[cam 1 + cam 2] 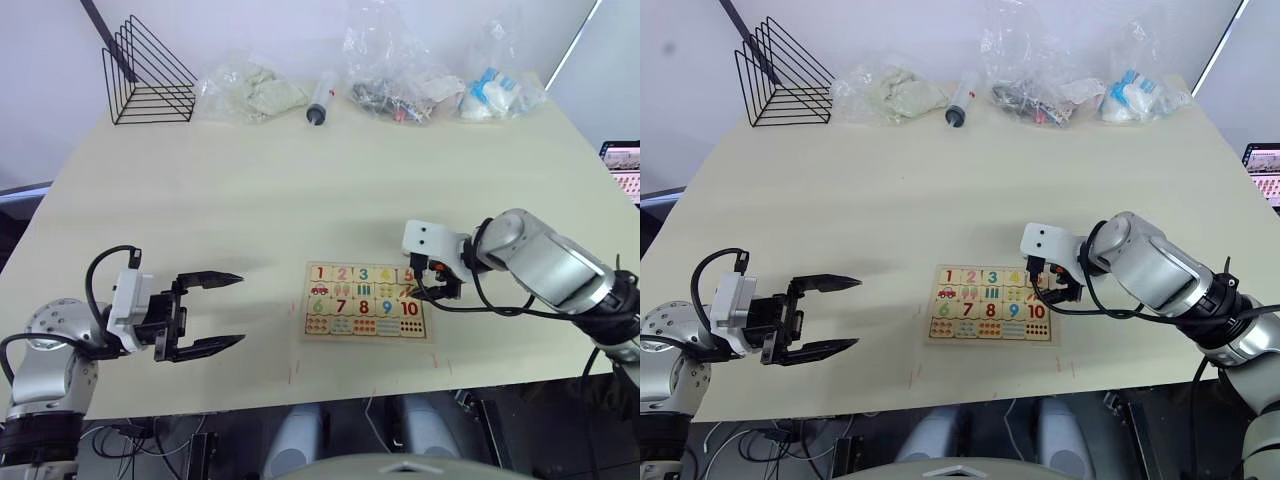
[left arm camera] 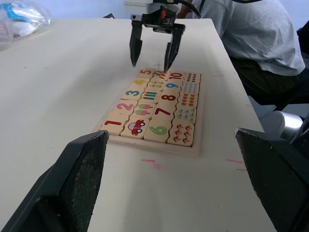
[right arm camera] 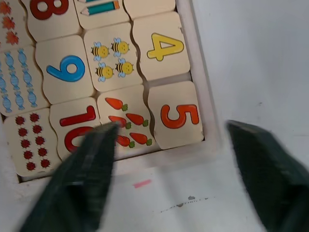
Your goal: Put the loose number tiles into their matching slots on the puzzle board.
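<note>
Five pale-wood number tiles [image 1: 362,274] fill the top row of the flat pale-wood puzzle board [image 1: 364,338], head views show, left gripper [image 1: 232,311] open and well apart. Right wrist view: right gripper [image 3: 169,140] open, empty, straddling the seated orange 5 tile [image 3: 175,116] (its edge looks slightly askew). Judgement: a careless lift could catch and unseat it.
</note>
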